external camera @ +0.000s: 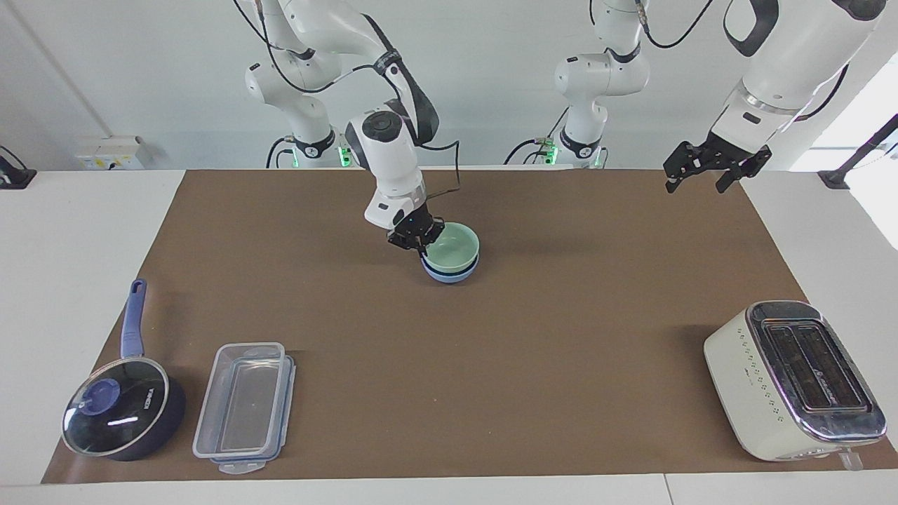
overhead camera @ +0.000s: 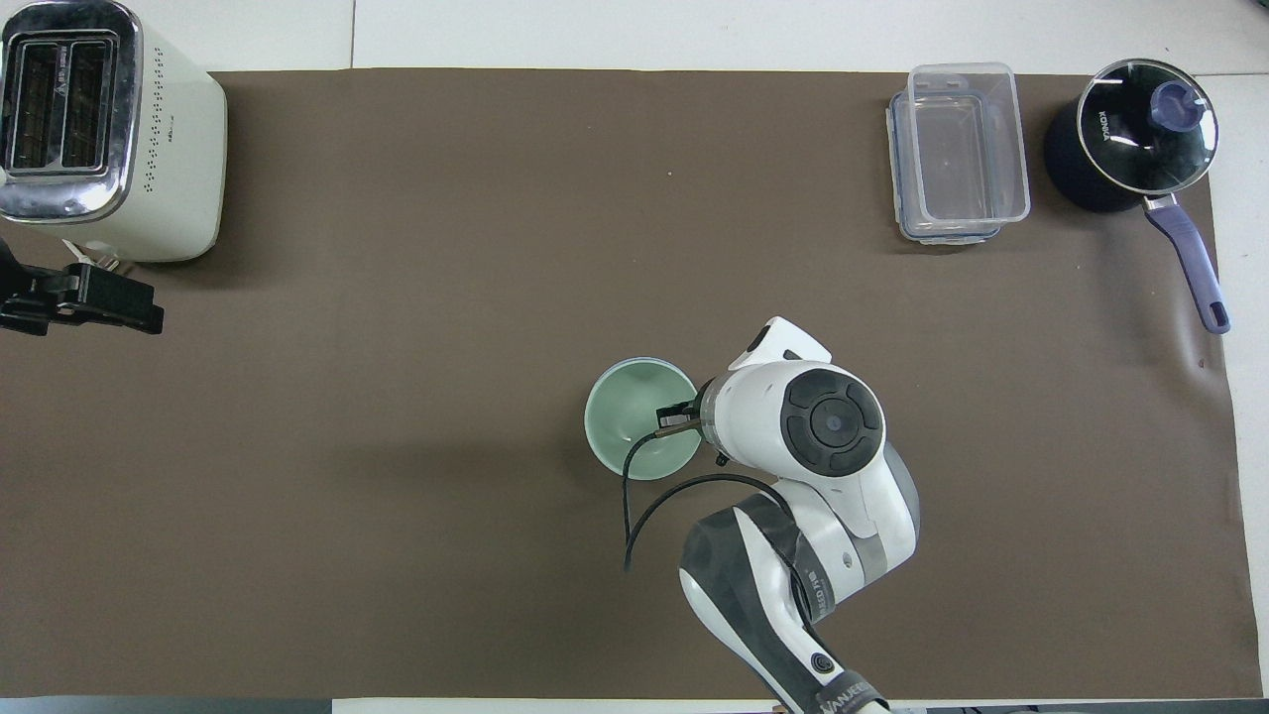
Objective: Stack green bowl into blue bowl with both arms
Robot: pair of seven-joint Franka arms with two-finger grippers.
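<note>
The pale green bowl (external camera: 454,251) sits nested in the light blue bowl (external camera: 449,275) on the brown mat, about mid-table and nearer to the robots. My right gripper (external camera: 419,243) is down at the green bowl's rim, on the side toward the right arm's end, and is shut on that rim. In the overhead view the green bowl (overhead camera: 629,416) covers nearly all of the blue bowl, and the right arm's wrist hides most of the gripper. My left gripper (external camera: 707,175) is open and empty, raised over the mat's edge at the left arm's end, where the arm waits.
A cream toaster (external camera: 793,382) stands at the left arm's end, farther from the robots. A clear lidded container (external camera: 242,407) and a dark blue saucepan with a glass lid (external camera: 119,414) stand at the right arm's end, farther from the robots.
</note>
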